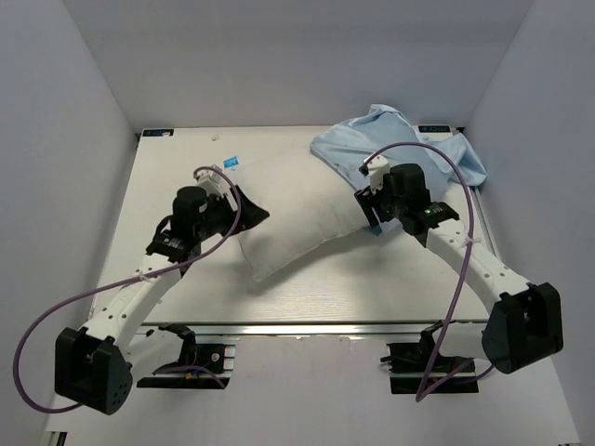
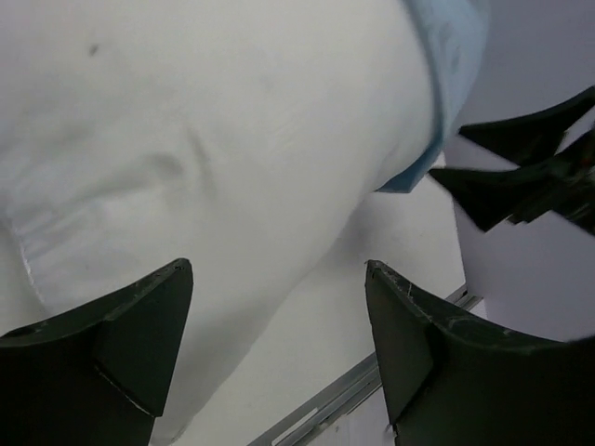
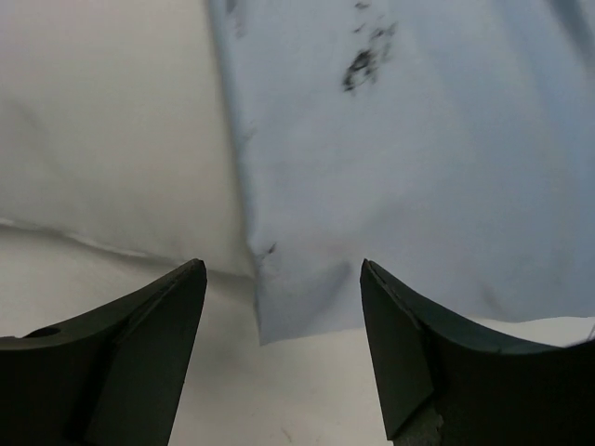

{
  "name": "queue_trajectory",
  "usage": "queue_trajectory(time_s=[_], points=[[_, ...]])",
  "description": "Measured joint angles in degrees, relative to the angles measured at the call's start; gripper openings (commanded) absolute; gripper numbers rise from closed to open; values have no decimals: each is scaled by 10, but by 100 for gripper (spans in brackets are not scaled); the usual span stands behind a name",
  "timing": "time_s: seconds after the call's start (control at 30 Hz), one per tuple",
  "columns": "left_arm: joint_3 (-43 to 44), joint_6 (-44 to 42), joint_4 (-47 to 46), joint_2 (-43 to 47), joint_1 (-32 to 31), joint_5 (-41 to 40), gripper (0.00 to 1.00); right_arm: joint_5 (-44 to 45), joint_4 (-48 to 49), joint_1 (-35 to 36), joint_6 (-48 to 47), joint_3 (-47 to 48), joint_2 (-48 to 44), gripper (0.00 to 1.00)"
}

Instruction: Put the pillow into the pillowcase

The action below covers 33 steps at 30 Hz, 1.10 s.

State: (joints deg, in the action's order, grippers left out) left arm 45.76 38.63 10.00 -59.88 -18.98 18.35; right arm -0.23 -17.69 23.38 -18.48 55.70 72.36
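Pillow: your white pillow (image 1: pixel 297 209) lies on the table (image 1: pixel 177 177), running slantwise from near left to far right, with most of its cover bare.
Pillowcase: the light blue pillowcase (image 1: pixel 409 149) is bunched at the far right of the table. Its near-left edge is draped over the pillow's far right end (whether that end is inside the opening, you cannot tell from these views).
Left gripper: your left gripper (image 1: pixel 249 212) sits at the pillow's near-left end with its jaws spread wide, holding nothing. In its wrist view the white cloth shows between and beyond the two fingers (image 2: pixel 130 344), not pinched.
Right gripper: your right gripper (image 1: pixel 368 216) sits at the pillow's right edge, just where blue cloth meets white. Its jaws also stand wide apart with nothing clamped. In its wrist view a corner of the pillowcase hangs in the gap between the fingers (image 3: pixel 139 353) and touches neither of them.
Marks: you can see dark smudges (image 3: pixel 363 60) on the blue cloth ahead of the right gripper (what they are is too blurred to tell).
Between the arms: the pillow lies between your two grippers. From the left wrist view the right gripper's black fingers show at the right edge, just past the blue hem.
Cables: a purple cable (image 1: pixel 456 269) loops along each arm.
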Motion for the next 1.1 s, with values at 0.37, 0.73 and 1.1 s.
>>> queue_trajectory(time_s=[0.37,0.73,1.1], points=[[-76,13,-24,-133,-27,-11,75,80,62,4,1,0,70,20],[-74,53,-206,-240,-31,91,21,28,1,52,16,105,98,0],[97,74,-287,-318,-34,177,19,-4,-95,151,44,375,277,0]])
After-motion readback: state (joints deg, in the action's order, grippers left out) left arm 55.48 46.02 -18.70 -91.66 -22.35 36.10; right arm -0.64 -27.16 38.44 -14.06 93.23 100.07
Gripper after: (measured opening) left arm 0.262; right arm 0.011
